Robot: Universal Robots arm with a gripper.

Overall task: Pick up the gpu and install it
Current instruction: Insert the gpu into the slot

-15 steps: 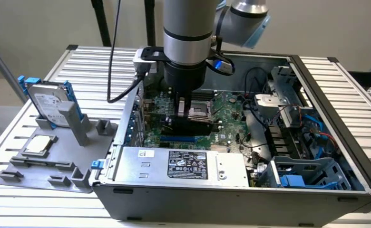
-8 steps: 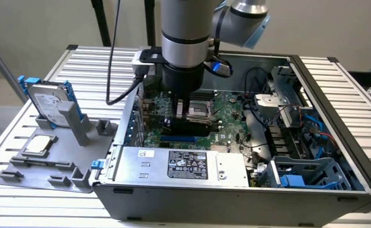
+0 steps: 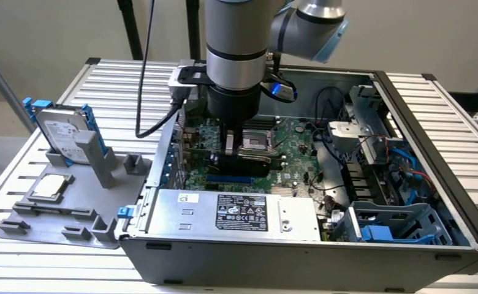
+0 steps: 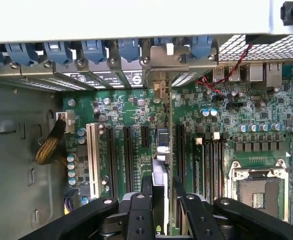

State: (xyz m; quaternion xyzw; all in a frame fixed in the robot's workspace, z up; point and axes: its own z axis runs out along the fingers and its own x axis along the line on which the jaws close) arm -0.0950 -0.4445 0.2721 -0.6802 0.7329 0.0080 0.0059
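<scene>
The gripper [image 4: 162, 200] was clamped on the gpu [image 4: 160, 150], which stood on edge between its fingers, directly over the motherboard [image 4: 226, 125] inside the computer case [image 3: 435, 153].

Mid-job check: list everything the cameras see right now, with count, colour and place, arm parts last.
computer case: 1, grey, open, lying on the slatted table
motherboard: 1, green, on the case floor
empty CPU socket: 1, silver frame, on the motherboard
gpu: 1, seen edge-on, standing upright over the expansion slots, its silver bracket at the case's rear wall, held between the fingers
white slot: 1, white, beside the black expansion slots
power supply: 1, silver with black label, at the case's near side
hard drive: 1, silver in blue frame, upright in the grey holder at the exterior view's left
grey holder: 1, grey, on the table beside the case
gripper: 1, black, shut on the gpu
arm: 1, silver, reaching down into the case
</scene>
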